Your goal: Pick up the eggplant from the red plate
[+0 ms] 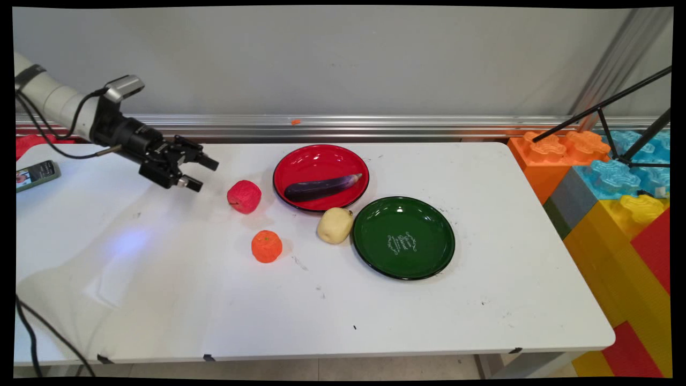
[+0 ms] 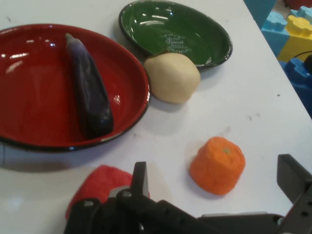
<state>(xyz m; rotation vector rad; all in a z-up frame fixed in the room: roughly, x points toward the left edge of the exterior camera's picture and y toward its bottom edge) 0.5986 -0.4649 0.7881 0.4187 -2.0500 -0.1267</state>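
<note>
Black gripper (image 1: 202, 172), jaws wide and empty, just short of the red apple (image 1: 244, 197) above the desk (image 1: 161, 300)

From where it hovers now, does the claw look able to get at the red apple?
Probably yes: the open claw hangs just left of the red apple, with nothing between them; the orange and red plate stand clear.

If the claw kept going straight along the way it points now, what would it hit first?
Probably the red apple: the open claw points right and slightly down toward it, with bare table between. In the hand view the apple sits just behind one finger; depth is uncertain.
</note>
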